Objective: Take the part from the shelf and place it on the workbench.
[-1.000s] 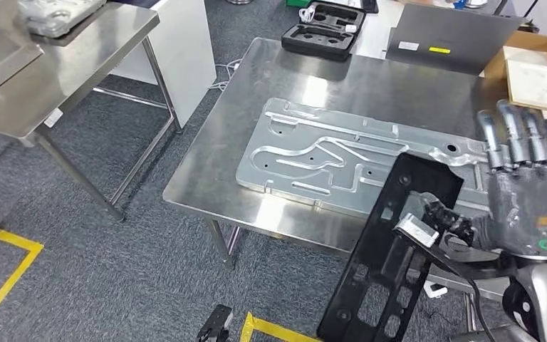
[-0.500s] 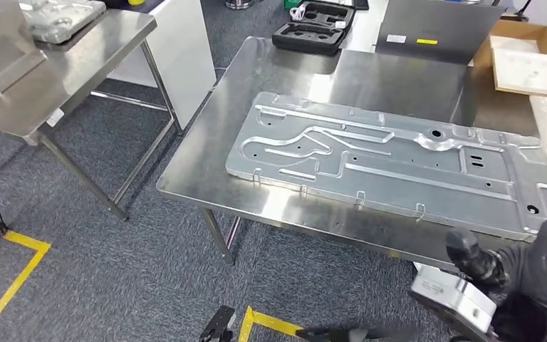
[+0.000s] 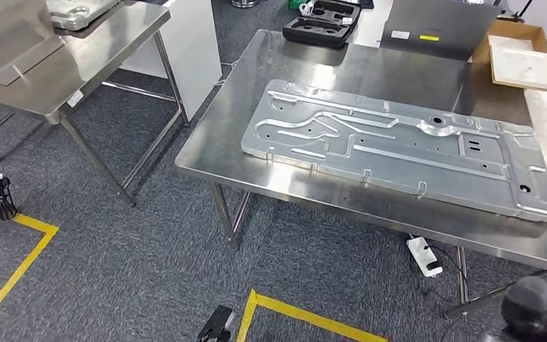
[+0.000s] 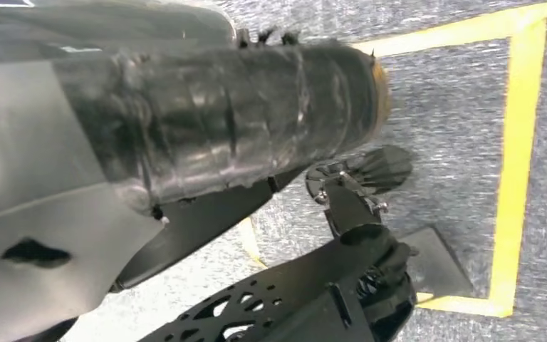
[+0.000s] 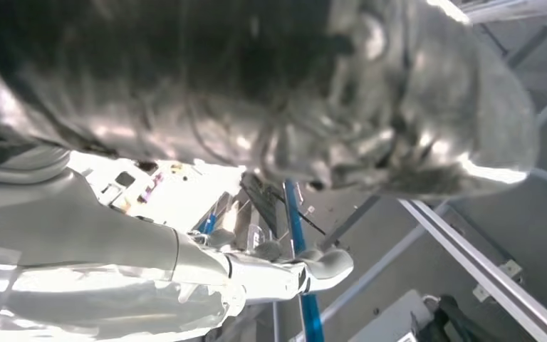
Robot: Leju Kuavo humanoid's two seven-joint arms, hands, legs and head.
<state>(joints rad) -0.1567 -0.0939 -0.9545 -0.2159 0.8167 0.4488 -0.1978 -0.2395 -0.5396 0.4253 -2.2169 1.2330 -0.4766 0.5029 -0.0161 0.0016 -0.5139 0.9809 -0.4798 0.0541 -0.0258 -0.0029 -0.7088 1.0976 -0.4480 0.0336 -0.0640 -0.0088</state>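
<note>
On the steel desk [image 3: 306, 189] I see 1 big silver stamped panel [image 3: 399, 146] lying flat. Black perforated part [image 4: 285, 299] hangs low above the carpet beside yellow floor tape [image 4: 516, 157]. Either robot hand's grip: can't tell.

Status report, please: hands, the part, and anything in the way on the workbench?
Left hand and right hand: grip unclear. Black perforated part low over the floor, not on workbench. Silver panel covers much of it.

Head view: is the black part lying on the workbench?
No. The workbench carries a large stamped metal panel, and no black part lies on its surface.
</note>
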